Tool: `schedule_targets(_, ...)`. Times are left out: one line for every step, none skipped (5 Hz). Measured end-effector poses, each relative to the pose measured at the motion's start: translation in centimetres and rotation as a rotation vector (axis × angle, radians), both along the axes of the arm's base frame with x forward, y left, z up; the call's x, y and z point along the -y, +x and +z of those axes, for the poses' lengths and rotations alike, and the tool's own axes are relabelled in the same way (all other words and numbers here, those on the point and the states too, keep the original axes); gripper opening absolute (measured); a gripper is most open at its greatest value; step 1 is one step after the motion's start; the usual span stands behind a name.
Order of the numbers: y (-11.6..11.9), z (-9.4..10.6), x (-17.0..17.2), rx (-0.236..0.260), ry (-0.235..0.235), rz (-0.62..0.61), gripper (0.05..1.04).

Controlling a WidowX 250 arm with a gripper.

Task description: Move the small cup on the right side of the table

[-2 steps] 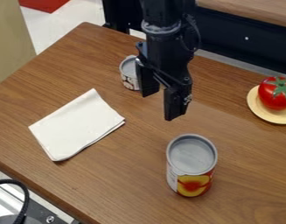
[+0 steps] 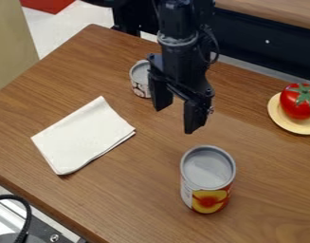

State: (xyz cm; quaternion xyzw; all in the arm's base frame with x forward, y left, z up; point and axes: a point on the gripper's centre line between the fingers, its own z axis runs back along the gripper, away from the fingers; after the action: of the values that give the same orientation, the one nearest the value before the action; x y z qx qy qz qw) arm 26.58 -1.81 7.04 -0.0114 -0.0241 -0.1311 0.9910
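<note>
— Our claw (image 2: 178,119) has edged rightward and slightly down the camera view since the earlier frame, its fingers spread with nothing between them. Where's our target?

— Partly behind it, up and to the left: that small tin can (image 2: 139,79), upright on the wooden surface (image 2: 150,190).

— So we should bring the claw back over the rim, one finger either side?

— Yes, then lower straight so we don't tip it, and squeeze gently. Carrying it right, we'd best clear the large tin can (image 2: 207,168) and the tomato (image 2: 298,104) on its plate (image 2: 296,126).
</note>
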Motion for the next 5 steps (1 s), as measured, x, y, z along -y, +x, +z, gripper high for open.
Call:
schedule_targets(1.2,-0.4,-1.3,0.020,0.006,0.133,0.997)
schedule_targets(2.9,0.0,-3.1,0.107,0.016,0.267,0.997)
schedule_targets(5.5,0.2,-5.4,0.179,0.025,0.401,0.997)
schedule_targets(7.7,-0.1,-7.5,0.230,0.044,0.505,0.997)
schedule_targets(9.4,-1.4,-8.9,0.279,0.080,0.622,0.997)
